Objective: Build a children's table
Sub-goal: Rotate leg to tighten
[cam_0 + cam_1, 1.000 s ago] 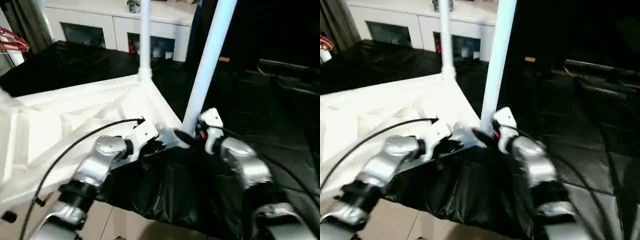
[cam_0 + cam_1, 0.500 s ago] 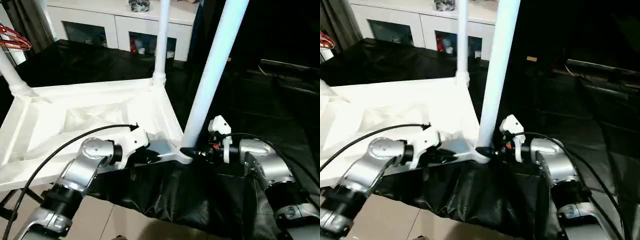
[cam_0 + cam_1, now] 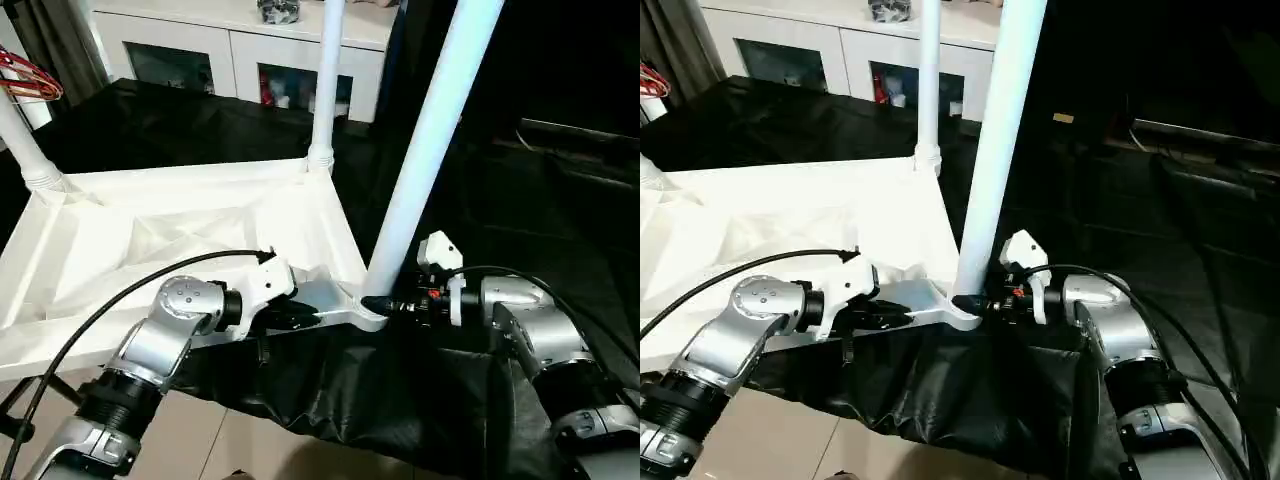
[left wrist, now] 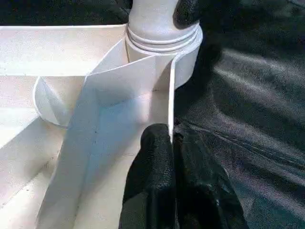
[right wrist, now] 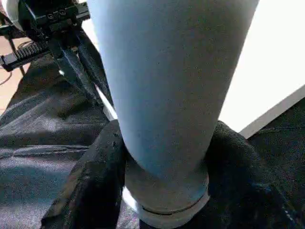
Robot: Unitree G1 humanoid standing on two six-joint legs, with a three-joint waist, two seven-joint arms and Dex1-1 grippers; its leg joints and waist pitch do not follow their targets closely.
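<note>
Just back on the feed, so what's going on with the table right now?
The tabletop lies underside up on a black-covered surface, with legs standing in its corner sockets. The left gripper is pinched shut on the tabletop's thin rim beside the nearest corner. The right gripper has its fingers around the base of the nearest leg, right where it enters the socket. Two farther legs are already upright.

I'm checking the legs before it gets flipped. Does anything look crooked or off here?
Possibly: the near leg leans right of the upright far leg on the tabletop; perspective may exaggerate it. The right pincer clasps its base, so seating may be unfinished.
</note>
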